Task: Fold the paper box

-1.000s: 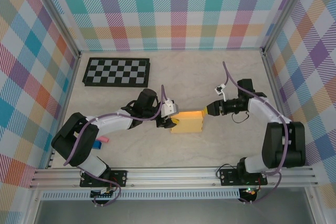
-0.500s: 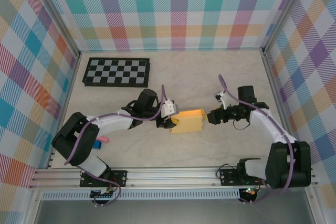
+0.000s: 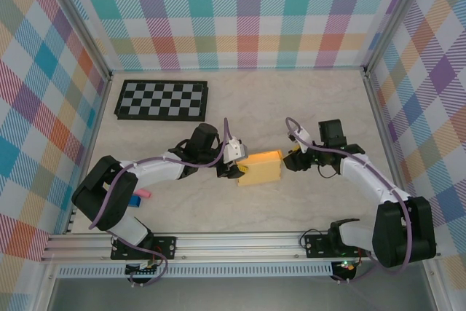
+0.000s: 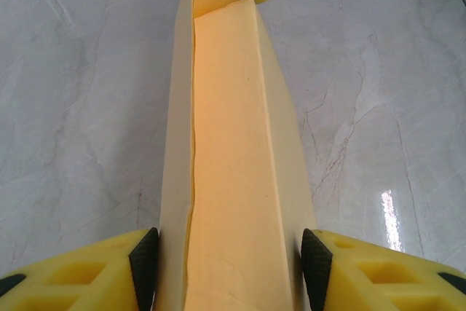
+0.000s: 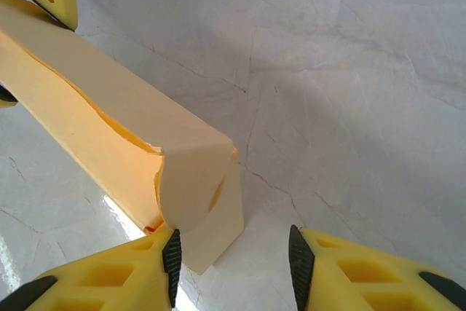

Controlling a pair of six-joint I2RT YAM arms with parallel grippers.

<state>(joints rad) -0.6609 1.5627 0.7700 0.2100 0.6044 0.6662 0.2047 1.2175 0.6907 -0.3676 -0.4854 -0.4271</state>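
left gripper (image 4: 228, 271) clamps paper box (image 4: 233, 143); right gripper (image 5: 233, 256) spread, beside its end

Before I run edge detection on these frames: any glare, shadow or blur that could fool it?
Left wrist view: a white glare streak on the table right of the paper box, which is sharp. Right wrist view: glare beside the box's near end, a soft shadow across the table farther off. Top external view: even light, only faint shadows, no blur.
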